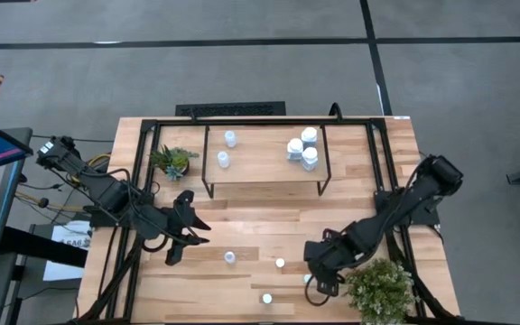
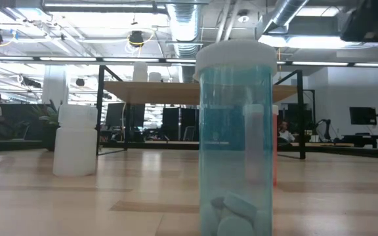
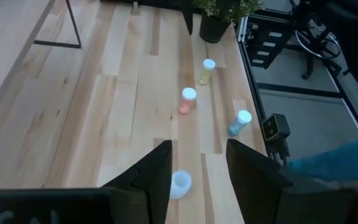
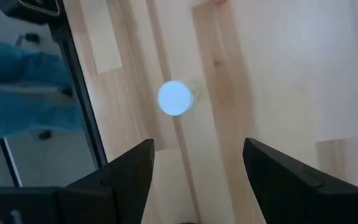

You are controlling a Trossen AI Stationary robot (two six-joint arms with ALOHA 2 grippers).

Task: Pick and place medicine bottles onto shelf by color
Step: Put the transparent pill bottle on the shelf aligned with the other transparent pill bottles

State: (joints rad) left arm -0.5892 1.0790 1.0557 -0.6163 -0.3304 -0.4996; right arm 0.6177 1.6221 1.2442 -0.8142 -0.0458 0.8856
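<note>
The shelf (image 1: 264,171) stands at the table's far middle with two small bottles (image 1: 227,149) on its left part and three bigger white bottles (image 1: 303,149) on its right part. Standing upright on the table are a white bottle (image 1: 230,257), an orange one (image 3: 187,99), a blue one (image 2: 235,137) and a yellowish one (image 4: 176,98). My left gripper (image 3: 197,180) is mostly shut, just left of the white bottle (image 3: 179,183), touching nothing. My right gripper (image 4: 197,180) is open over the yellowish bottle (image 1: 308,280), touching nothing.
A potted plant (image 1: 382,289) stands at the near right corner, close beside my right gripper. A smaller plant (image 1: 171,162) stands left of the shelf. The black frame (image 1: 134,181) runs along the table's sides. A person's blue-clad leg (image 4: 23,93) shows beyond the near edge.
</note>
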